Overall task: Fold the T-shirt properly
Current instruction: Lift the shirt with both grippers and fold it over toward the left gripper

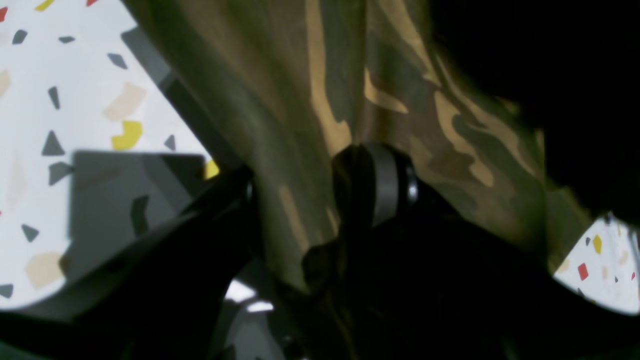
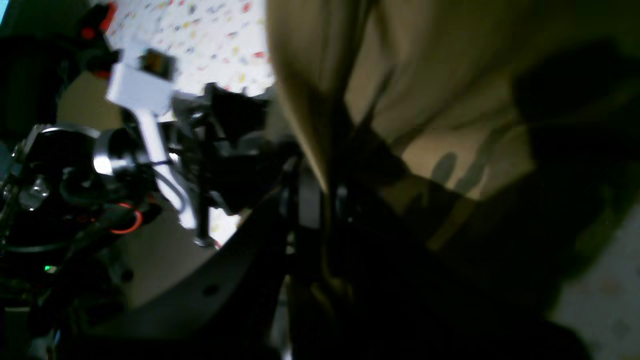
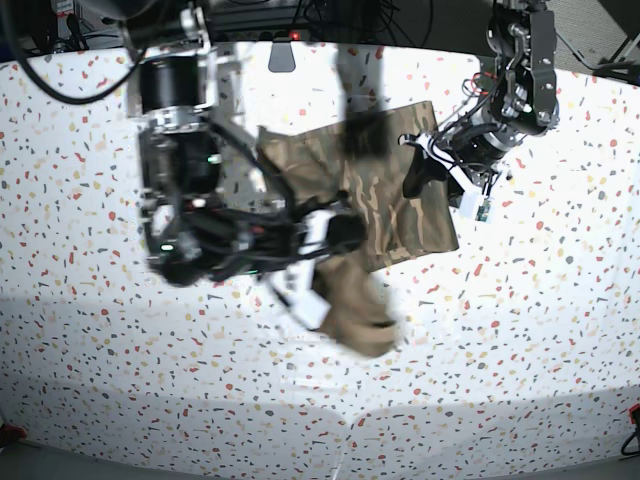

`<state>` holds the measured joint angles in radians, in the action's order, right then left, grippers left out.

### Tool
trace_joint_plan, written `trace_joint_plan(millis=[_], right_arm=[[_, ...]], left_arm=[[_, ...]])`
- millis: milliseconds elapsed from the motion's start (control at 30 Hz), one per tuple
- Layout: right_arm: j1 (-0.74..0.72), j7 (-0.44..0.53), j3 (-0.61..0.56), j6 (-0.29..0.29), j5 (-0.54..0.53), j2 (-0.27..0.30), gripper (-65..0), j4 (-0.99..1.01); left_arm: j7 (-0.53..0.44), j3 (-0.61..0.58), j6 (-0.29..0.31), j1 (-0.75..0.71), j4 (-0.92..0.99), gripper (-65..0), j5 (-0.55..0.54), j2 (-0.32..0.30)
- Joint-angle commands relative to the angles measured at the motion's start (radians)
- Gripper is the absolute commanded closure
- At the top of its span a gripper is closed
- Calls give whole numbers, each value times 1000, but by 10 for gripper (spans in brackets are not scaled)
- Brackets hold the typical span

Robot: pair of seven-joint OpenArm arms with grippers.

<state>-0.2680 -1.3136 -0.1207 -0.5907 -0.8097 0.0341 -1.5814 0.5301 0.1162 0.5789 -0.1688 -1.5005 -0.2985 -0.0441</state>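
The camouflage T-shirt (image 3: 400,215) lies partly spread at the middle back of the speckled table, and one part is pulled up and toward the front (image 3: 358,310), blurred. My left gripper (image 3: 418,172) is at the shirt's right edge. In the left wrist view it (image 1: 312,200) is part open around a fold of the camouflage cloth (image 1: 320,90). My right gripper (image 3: 345,235) is at the shirt's left side. In the right wrist view it (image 2: 320,197) is shut on a hanging fold that shows the plain tan inside (image 2: 450,90). The collar label is hidden.
The white speckled table (image 3: 520,340) spreads around the shirt. The right arm's bulky body (image 3: 185,200) stands over the table's left side. The left arm (image 3: 520,70) reaches in from the back right. Cables and dark gear (image 3: 290,15) line the back edge.
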Motion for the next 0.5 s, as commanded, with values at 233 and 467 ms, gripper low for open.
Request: trace_joint_plan(millis=[233,467], right_arm=[[31,57,-99,-3,53,-129,0,-20],[55,114,-148,-3,104,-153,-37,-17]], left_arm=[[-11,1,4,8,-13,-254,-5,-1],[-3,1,4,8,-13,-254,-6,-1]])
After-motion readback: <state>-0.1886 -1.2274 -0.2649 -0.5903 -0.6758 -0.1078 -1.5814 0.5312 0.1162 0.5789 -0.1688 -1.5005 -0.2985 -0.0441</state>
